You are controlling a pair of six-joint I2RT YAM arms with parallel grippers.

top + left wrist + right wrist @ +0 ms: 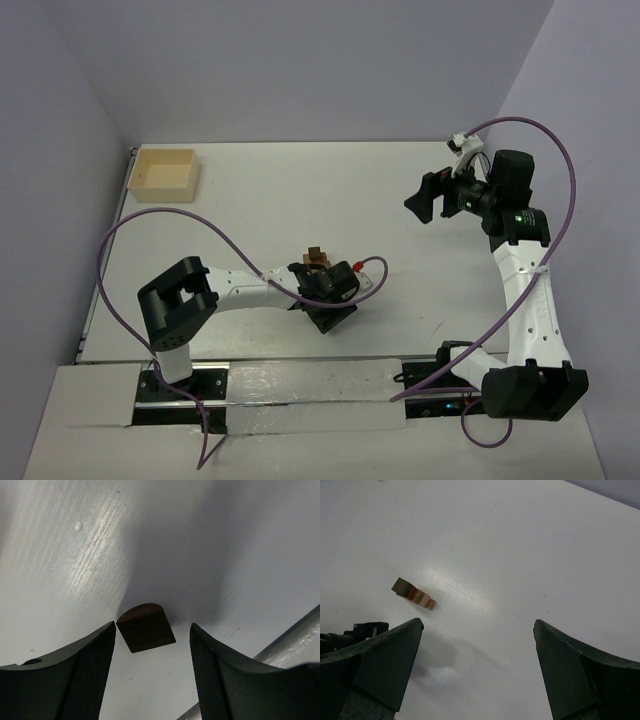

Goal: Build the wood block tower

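My left gripper is down low near the middle of the table, jaws open, with a dark block sitting between the two fingers. The block is dark brown with one rounded edge. The finger on the left of my wrist view is just beside its corner, and I cannot tell whether it touches. The other finger stands clearly apart from it, with white table showing in the gap. So I am around the block, not clamped on it. From above, the tower stands just past my left wrist: a light base, a reddish-brown layer, a dark piece on top. From that wrist I see only the dark block, not what lies under it. My right gripper is held up over the far right part of the table, well apart from the tower, jaws spread wide with bare table showing between them. A pale box sits in the far left corner, well apart from both grippers.
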